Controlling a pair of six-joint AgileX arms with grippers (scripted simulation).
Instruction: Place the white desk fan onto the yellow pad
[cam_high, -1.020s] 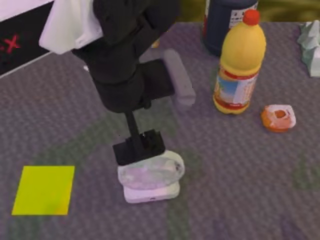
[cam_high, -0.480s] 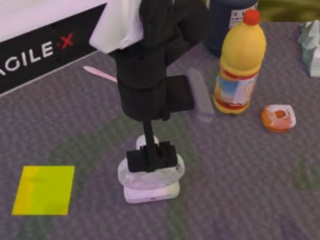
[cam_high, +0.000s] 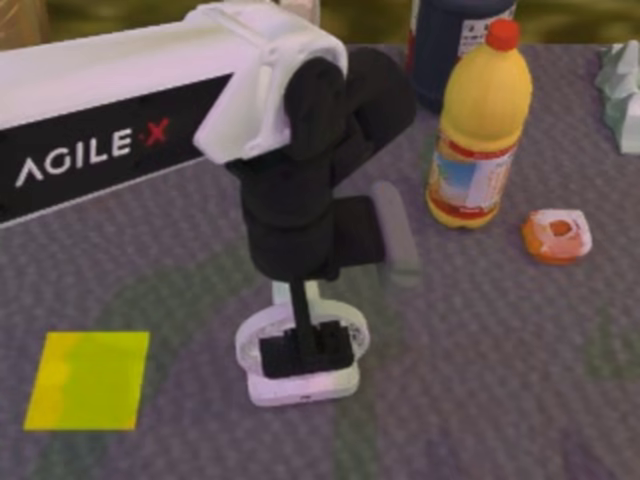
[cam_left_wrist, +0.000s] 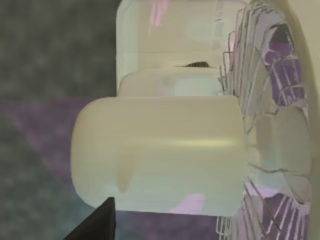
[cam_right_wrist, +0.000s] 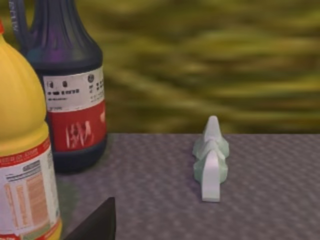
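Reaching down, the left claw (cam_high: 306, 350) sits over the white desk fan (cam_high: 300, 372); grip width unclear; next, clamp, lift toward the yellow pad (cam_high: 88, 380).

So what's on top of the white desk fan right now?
The left gripper sits directly over the white desk fan, covering its middle; whether the jaws grip it is hidden. Only the grille rim and base edge show. The yellow pad lies apart, bare.

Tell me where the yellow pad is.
In the top view the pad lies flat near the table's front left corner, left of the fan and apart from it, nothing resting on it.
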